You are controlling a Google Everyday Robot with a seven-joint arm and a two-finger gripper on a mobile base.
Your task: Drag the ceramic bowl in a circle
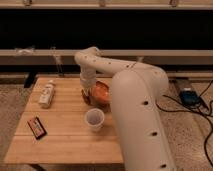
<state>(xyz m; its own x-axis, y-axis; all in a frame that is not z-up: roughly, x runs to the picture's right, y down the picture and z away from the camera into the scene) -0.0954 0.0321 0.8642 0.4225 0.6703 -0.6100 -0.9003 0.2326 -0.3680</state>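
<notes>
Closest to me is the robot's bulky white arm (137, 125), rising from the lower right and filling that side of the wooden table (65, 145). From its thick shoulder link a slimmer link sweeps up and away to the left, bends at a rounded elbow, and drops straight down toward the tabletop. Well short of the gripper and off to its left, near the table's front edge, lies a small dark snack packet (36, 127) with an orange border; its print is too small to read. A translucent whitish plastic cup (94, 119) stands upright on the near side of the gripper, a little apart from it. The gripper (89, 90) points down at the table's middle, and I cannot tell whether it is open or closed. The ceramic bowl (102, 93), orange-red and glossy, is just to the gripper's right, tight against it and partly hidden by the arm. Farther left of the gripper a white bottle (47, 93) lies on its side, its label unreadable. Far right of the gripper, on the speckled floor, is a blue box (189, 96) with black cables. Beyond the table runs a pale ledge (165, 55) under a dark wall.
</notes>
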